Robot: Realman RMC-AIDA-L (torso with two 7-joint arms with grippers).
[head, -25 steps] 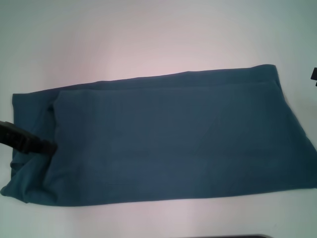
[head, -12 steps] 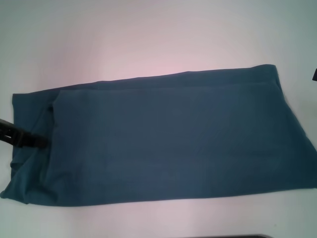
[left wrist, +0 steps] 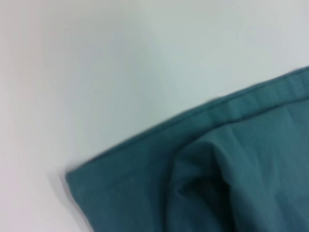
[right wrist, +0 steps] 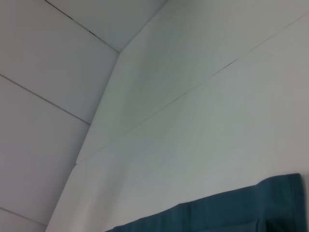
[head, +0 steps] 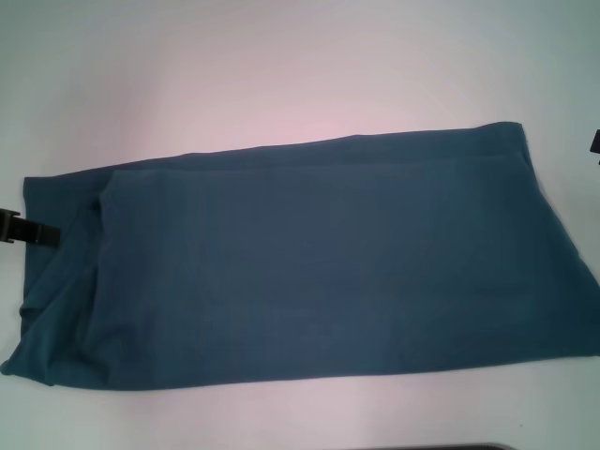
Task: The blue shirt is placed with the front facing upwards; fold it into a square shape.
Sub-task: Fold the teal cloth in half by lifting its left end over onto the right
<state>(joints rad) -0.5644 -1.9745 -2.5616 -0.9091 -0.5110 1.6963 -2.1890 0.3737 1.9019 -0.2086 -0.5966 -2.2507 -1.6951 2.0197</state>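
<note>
We see the blue shirt [head: 309, 267] lying flat on the white table [head: 281, 75], folded into a long band that runs across most of the table, its far edge slanting slightly. No print shows on its upper face. At the shirt's left end a folded layer ends short, leaving a single strip of cloth with loose creases and a rumpled near corner. In the left wrist view we see one hemmed corner of the shirt [left wrist: 217, 169] with a soft fold beside it, lying on the bare table [left wrist: 96, 72].

The left gripper [head: 26, 231] sits at the shirt's left end, its dark tip just over the cloth's edge; we cannot tell whether its fingers are apart or together. Of the right gripper [head: 595, 142] we see only a dark sliver beyond the shirt's right end, well clear of the cloth, and we cannot tell its state either.
</note>
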